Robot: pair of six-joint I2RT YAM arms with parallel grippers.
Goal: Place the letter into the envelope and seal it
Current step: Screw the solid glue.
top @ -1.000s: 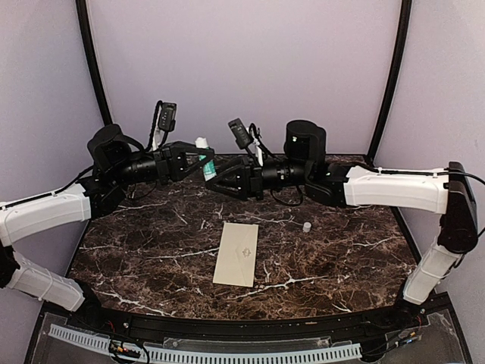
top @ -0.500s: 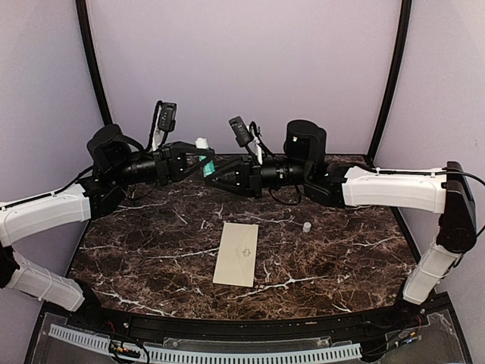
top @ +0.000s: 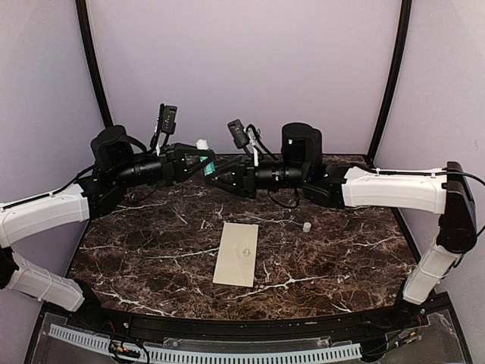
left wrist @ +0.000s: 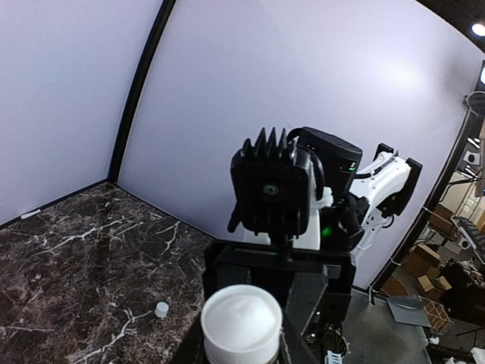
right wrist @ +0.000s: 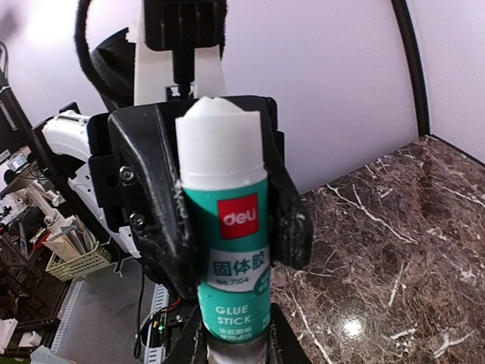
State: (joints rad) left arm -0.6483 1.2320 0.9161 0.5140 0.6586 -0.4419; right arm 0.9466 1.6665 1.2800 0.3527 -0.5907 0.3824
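A dark marble table (top: 151,250) with white veins filled the enclosure. Above its far half the left arm (top: 45,214) and the right arm (top: 394,189) reached in from either side, and their black wrists met near the back wall.

The left gripper (top: 198,161) was narrowed on a glue stick, with a finger on each side of the upper part of its green label. The right gripper (right wrist: 236,345) faced it from the other side. Its own fingers lay against both sides of the stick's lower end, so both grippers held the stick at once, raised off the table.

The envelope (top: 237,253) lay flat near the middle of the table, closer to the arm bases than the grippers were and well apart from both. Its long side ran from near to far with a slight tilt, and the face with the faint emblem was up.

The glue stick (right wrist: 231,250) was a green and white deli tube. Its white end stood beyond the left fingers.

A small white cap (top: 307,226) stood on the marble to the right of the envelope's far end, apart from it.
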